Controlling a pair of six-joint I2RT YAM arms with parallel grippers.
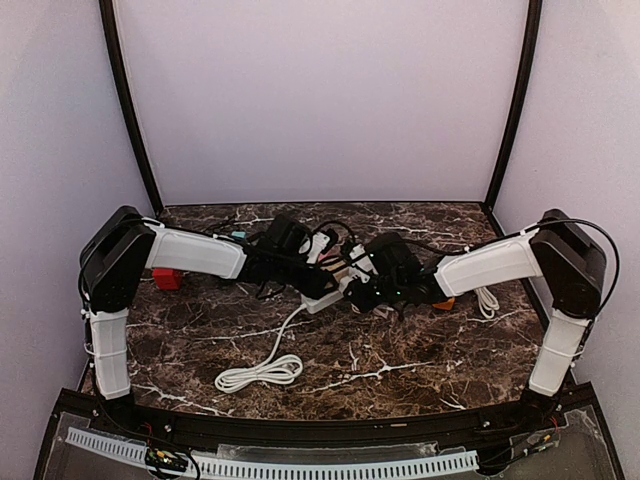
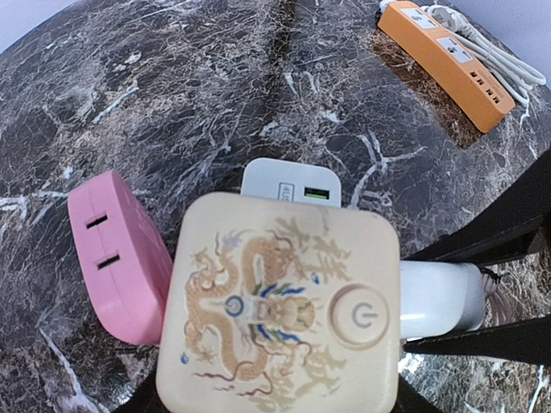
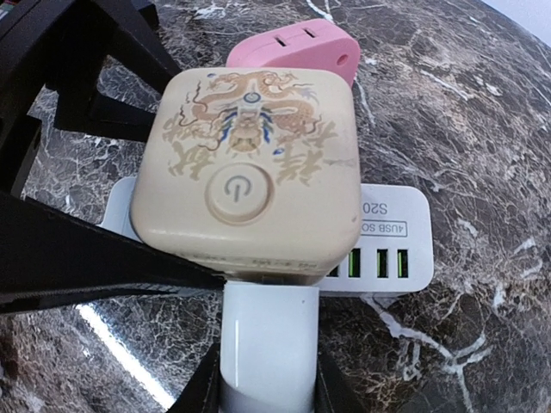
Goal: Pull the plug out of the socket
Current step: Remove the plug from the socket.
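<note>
A cream cube socket [image 2: 280, 310] with a dragon print and a power button sits on a white USB strip [image 3: 387, 241]. A white plug [image 3: 267, 340] is set against the cube's side, seemingly still inserted. My right gripper [image 3: 269, 387] is shut on the plug, with black fingers [image 3: 207, 387] on both sides. My left gripper [image 2: 275, 404] is shut on the cube socket [image 3: 250, 163], its fingers at the cube's lower corners. The plug also shows in the left wrist view [image 2: 439, 297]. In the top view both grippers [image 1: 300, 265] [image 1: 365, 290] meet at mid-table.
A pink adapter [image 2: 116, 258] stands against the cube's far side. An orange power strip [image 2: 448, 52] with a white cord lies to the right. A coiled white cable [image 1: 260, 372] lies in front. A red object [image 1: 168, 278] sits under the left arm.
</note>
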